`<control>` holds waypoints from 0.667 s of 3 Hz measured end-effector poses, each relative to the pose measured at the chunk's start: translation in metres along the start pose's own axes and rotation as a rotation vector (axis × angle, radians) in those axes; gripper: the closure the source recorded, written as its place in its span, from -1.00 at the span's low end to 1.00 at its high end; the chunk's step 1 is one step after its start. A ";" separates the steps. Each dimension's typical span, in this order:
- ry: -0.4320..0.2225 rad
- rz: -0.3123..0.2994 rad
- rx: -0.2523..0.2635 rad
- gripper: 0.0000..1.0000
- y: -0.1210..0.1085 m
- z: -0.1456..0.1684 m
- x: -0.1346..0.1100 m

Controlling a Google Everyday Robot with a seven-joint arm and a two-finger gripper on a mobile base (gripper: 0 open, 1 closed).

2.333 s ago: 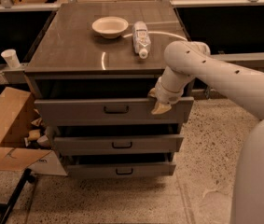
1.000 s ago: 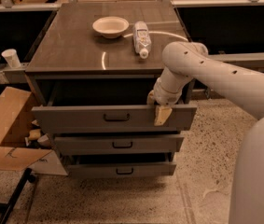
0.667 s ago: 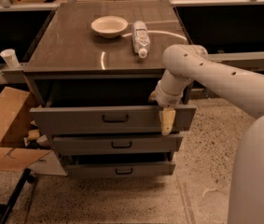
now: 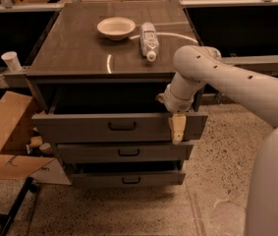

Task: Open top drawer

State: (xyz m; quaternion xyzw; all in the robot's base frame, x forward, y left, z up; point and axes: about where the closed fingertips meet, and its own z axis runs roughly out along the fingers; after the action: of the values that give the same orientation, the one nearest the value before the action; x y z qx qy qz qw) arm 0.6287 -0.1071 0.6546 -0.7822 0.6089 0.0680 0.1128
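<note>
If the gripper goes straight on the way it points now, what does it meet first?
The gripper points down at the right front of the top drawer. The middle drawer sits further back, so probably the floor comes first; depth unclear.

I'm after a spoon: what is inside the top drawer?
The top drawer is pulled out; its inside is dark, showing no contents, and the gripper at the front's right end covers that corner.

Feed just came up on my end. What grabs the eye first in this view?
A white arm reaches in from the right, its end effector at the right end of the top drawer. That drawer stands pulled out, a dark gap behind its front. On the cabinet top sit a pale bowl and a bottle lying on its side.
</note>
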 end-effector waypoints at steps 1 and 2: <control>-0.039 -0.008 -0.049 -1.00 0.027 -0.007 -0.005; -0.059 0.013 -0.100 -1.00 0.056 -0.006 -0.003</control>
State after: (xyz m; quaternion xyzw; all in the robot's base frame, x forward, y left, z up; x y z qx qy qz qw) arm 0.5737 -0.1188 0.6563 -0.7807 0.6061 0.1221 0.0908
